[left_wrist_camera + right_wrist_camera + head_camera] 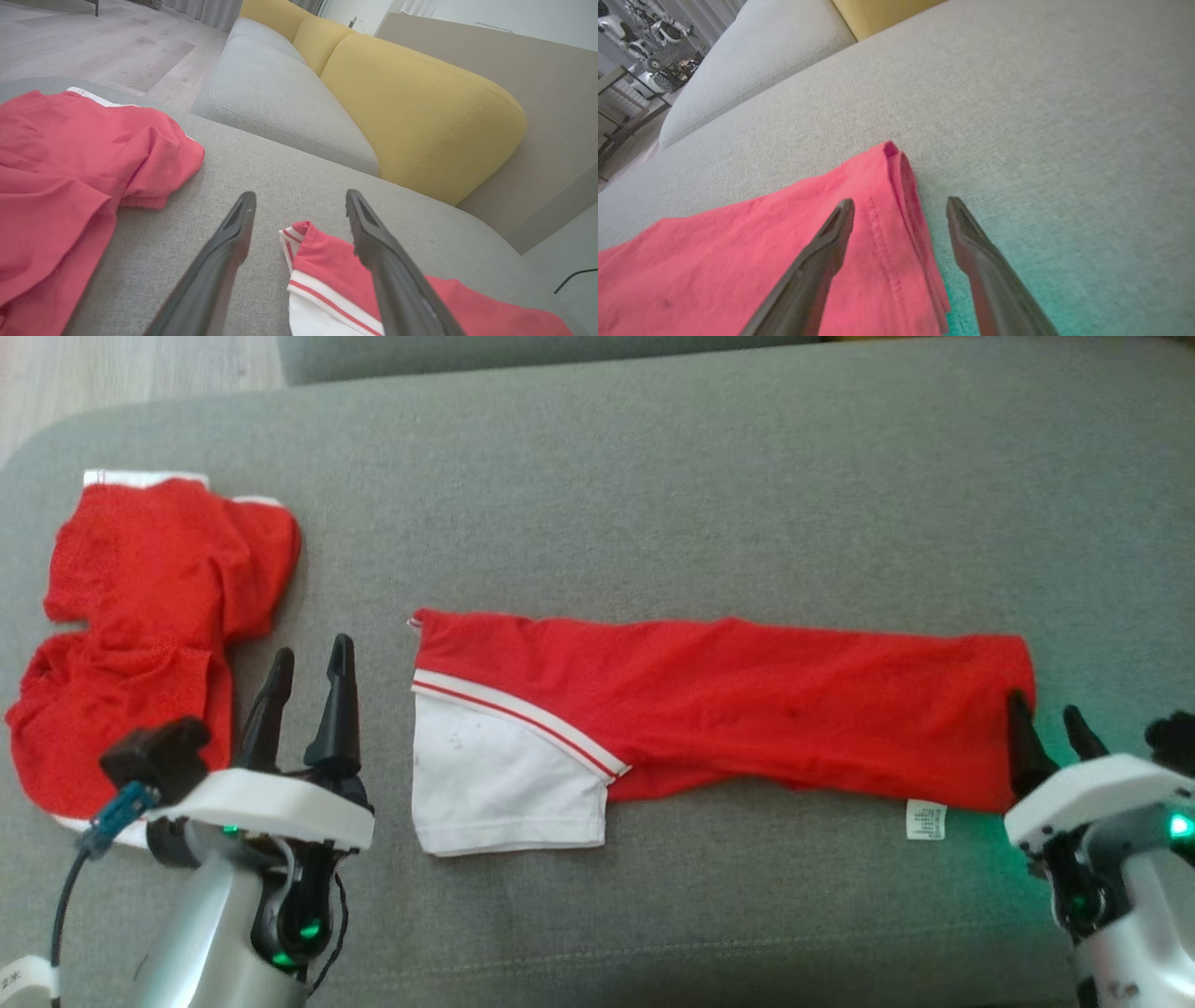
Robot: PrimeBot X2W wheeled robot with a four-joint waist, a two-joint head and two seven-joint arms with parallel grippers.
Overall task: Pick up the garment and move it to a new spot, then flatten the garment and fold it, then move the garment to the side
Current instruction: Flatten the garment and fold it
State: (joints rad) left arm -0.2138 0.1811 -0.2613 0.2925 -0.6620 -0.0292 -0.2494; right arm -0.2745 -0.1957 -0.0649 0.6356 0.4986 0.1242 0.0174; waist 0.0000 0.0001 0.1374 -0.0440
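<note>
Right jaws, spread, hide part of the garment's (747, 700) end.

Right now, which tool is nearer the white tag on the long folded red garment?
Right. The right tool straddles the red garment's hem, just beside the white tag; the left tool is beyond its opposite, white-sleeved end.

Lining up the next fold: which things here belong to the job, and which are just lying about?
Job: long red-and-white garment; left gripper and right gripper, both open at its ends; grey cushion beneath.
Lying about: crumpled red garment at left; yellow backrest.
</note>
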